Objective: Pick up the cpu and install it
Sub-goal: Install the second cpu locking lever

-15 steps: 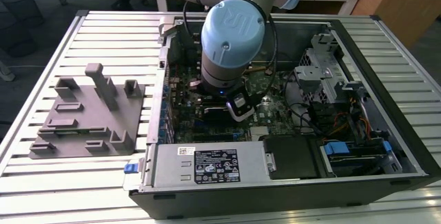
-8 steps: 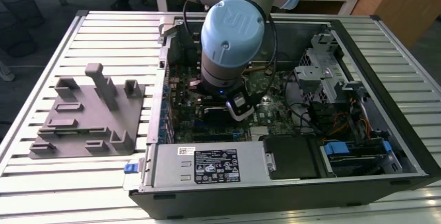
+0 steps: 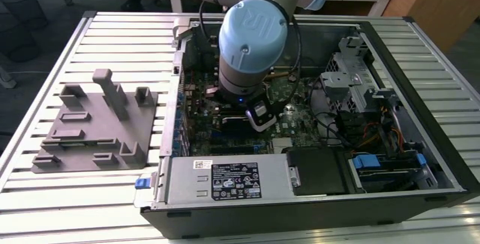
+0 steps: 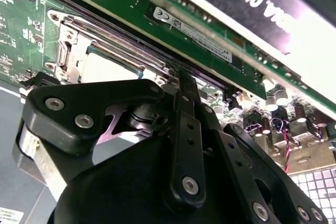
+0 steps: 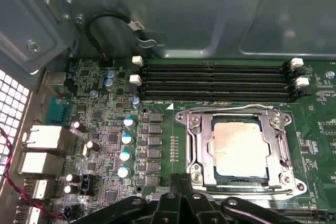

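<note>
First wrist view: the cpu (image 5: 240, 149) lies seated in the motherboard socket (image 5: 193, 145), frame closed down around it. We judge placement done. Gripper (image 4: 181, 85) hovers just beside the socket; jaws together, holding nothing.

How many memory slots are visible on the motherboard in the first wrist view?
4. The memory slots run side by side as long parallel black rows between the case wall and the socket frame, where the cpu already sits. More could lie outside the picture.
</note>
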Robot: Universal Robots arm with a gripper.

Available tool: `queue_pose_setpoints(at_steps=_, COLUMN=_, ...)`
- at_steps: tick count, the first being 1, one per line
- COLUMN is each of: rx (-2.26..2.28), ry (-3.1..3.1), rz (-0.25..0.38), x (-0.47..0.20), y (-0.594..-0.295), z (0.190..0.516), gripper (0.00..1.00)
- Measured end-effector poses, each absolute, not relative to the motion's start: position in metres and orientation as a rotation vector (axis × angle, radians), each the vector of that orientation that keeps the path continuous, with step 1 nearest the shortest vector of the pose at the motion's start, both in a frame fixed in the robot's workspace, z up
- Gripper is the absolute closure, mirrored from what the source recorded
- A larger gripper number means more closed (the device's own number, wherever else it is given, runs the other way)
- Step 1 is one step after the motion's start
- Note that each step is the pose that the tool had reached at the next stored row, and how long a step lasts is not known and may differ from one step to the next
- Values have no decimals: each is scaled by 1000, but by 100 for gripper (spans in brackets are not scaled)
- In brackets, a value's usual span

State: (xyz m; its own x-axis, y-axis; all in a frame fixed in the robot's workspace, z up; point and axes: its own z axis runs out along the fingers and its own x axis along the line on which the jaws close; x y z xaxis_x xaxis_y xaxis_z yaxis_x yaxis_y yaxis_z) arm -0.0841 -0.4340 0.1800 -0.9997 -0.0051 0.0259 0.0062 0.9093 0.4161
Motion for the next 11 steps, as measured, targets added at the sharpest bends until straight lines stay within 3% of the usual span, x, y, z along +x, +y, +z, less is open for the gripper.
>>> queue_pose_setpoints(at_steps=11, rx=-1, ry=-3044, rz=-663, x=-84, y=-434, z=179, gripper=89)
